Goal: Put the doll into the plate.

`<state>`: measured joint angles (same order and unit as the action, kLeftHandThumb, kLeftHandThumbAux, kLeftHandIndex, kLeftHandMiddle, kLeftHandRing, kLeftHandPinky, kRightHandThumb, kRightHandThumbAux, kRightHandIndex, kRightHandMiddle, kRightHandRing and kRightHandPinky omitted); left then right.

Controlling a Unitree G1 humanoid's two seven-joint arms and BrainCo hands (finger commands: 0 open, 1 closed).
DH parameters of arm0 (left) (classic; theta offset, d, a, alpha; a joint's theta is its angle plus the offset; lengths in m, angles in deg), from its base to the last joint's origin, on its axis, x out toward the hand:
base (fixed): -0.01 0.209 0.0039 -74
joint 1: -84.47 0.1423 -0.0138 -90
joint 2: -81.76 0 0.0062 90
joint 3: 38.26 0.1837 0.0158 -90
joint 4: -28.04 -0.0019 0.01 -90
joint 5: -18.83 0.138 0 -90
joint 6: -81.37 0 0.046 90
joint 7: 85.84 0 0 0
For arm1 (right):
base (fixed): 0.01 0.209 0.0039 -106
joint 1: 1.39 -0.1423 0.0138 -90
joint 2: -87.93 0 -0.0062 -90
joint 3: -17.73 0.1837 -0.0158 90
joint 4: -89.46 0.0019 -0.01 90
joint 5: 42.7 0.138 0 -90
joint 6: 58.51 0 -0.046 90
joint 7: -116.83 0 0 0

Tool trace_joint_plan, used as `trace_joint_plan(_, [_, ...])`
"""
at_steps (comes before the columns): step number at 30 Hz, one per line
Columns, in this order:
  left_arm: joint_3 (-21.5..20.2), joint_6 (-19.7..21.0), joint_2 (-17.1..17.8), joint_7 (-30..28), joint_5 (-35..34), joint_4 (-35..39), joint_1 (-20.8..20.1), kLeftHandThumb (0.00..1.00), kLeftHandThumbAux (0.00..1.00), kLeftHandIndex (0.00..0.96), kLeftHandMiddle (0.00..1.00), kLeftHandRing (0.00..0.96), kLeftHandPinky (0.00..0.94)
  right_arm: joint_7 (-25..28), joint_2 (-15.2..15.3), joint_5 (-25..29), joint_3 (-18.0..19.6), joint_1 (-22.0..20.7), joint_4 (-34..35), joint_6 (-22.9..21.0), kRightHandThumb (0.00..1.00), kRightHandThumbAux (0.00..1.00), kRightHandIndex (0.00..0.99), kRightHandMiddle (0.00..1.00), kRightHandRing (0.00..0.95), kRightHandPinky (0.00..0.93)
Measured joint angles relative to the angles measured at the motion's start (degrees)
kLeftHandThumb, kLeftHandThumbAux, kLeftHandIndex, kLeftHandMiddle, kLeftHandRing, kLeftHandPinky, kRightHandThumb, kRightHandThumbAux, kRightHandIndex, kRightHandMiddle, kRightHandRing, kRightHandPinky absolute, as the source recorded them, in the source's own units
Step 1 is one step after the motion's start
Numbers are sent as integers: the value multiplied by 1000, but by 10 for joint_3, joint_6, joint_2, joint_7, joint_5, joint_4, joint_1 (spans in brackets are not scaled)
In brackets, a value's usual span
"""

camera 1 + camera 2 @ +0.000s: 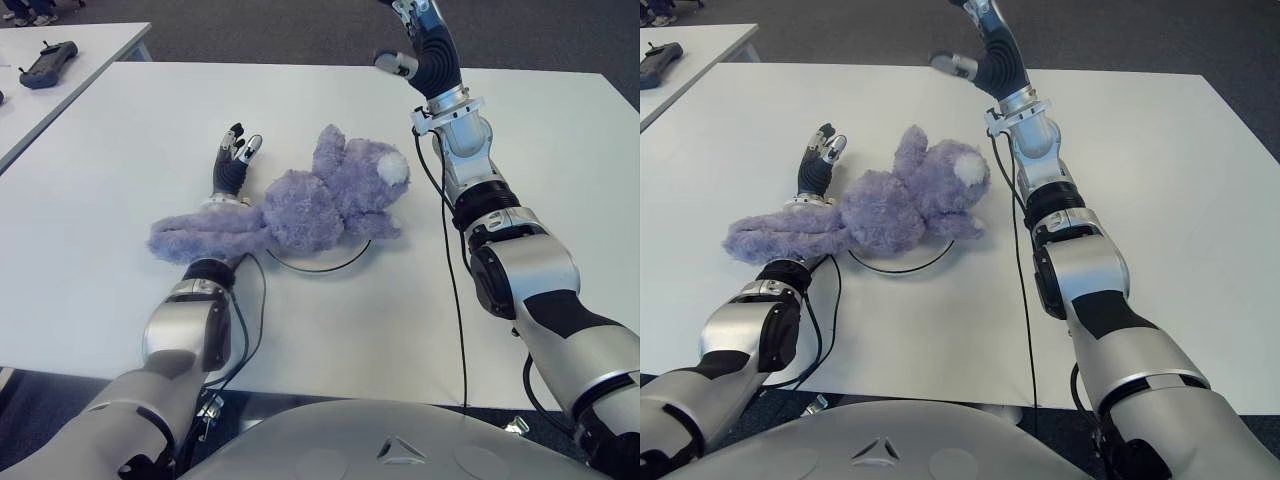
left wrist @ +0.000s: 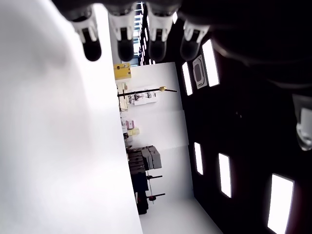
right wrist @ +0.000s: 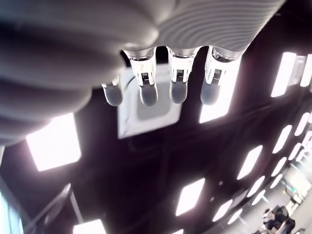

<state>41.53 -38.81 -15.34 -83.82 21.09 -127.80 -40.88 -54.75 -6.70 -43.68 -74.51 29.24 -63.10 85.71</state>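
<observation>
A purple plush doll (image 1: 310, 205) lies on its side in the middle of the white table (image 1: 120, 150). Its body covers a plate whose thin dark rim (image 1: 320, 268) shows only as an arc below it. One long fluffy limb (image 1: 195, 238) stretches left and drapes across my left wrist. My left hand (image 1: 237, 152) sticks out beyond that limb, just left of the doll's body, fingers straight and holding nothing. My right hand (image 1: 402, 55) is raised over the far side of the table behind the doll, fingers (image 3: 148, 95) extended and empty.
A second white table (image 1: 70, 45) at the far left carries a black handheld device (image 1: 47, 62). A person's shoes (image 1: 25, 12) show behind it. A black cable (image 1: 455, 290) runs down the table beside my right arm. Dark carpet lies past the far edge.
</observation>
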Motion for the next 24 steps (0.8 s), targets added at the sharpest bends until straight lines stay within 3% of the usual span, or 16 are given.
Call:
trace_joint_plan(7, [0,0,0,0,0,0,0,0,377,0,0,0,0,23,-13,35,38,-4,-21,-30,0,429,0,0,0,0])
trace_joint_plan(24, [0,0,0,0,0,0,0,0,378,0,0,0,0,30,-14,57,108,-28,-84,-90,0,500,0,1,0,0])
